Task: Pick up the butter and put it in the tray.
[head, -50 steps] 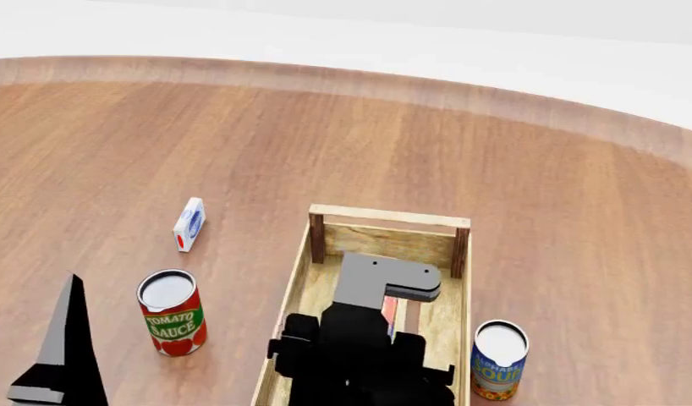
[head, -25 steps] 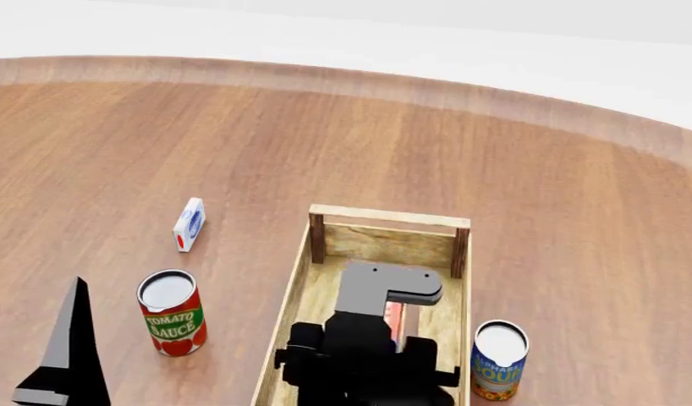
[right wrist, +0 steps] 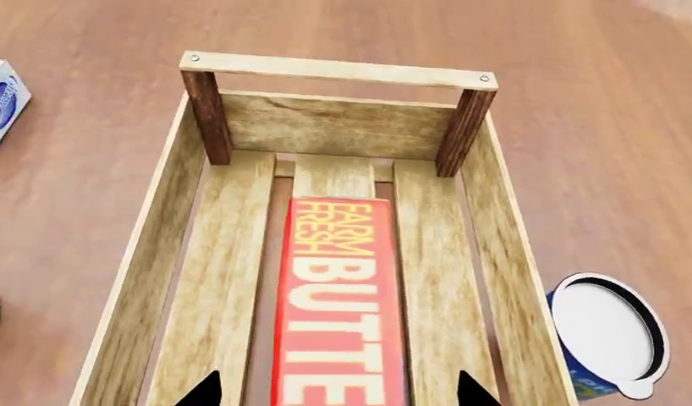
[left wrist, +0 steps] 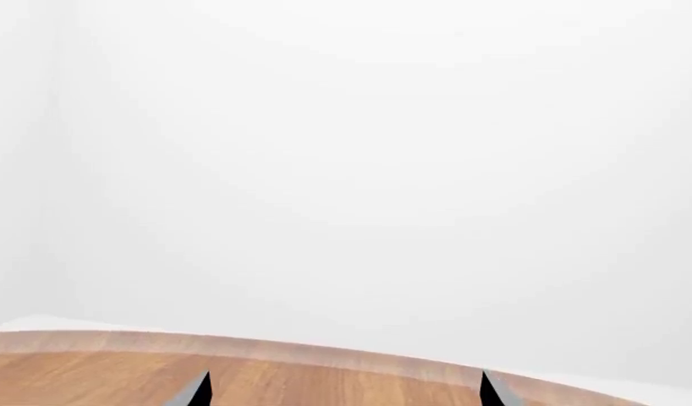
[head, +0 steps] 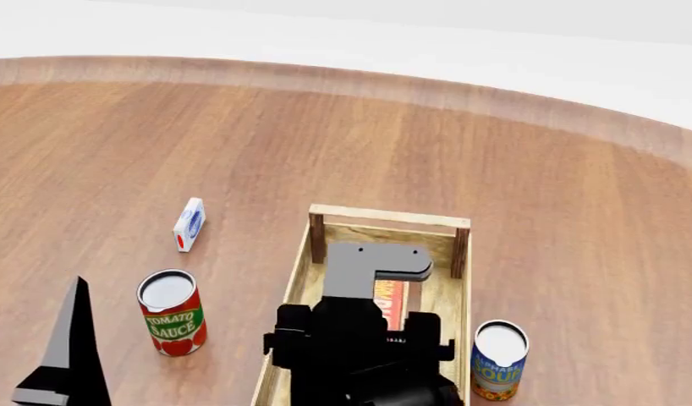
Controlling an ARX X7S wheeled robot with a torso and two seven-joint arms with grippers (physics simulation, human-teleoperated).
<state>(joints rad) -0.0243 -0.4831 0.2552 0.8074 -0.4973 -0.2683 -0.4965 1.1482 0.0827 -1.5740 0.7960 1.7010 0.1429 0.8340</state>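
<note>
Red-orange against pale slats, the butter (right wrist: 337, 304) lies flat on the middle boards of the tray (right wrist: 200, 63), lengthwise, not touching either side wall. The right tool (right wrist: 337, 391) hangs above it with its tips spread wide on both sides of the carton, gripping nothing. The risk now is in leaving: a low or skewed exit could clip the carton or catch a corner post and drag the tray toward the blue can (right wrist: 606, 334) just beside it. The left tool (left wrist: 343, 391) is also spread, idle over the tabletop (head: 323, 135).
</note>
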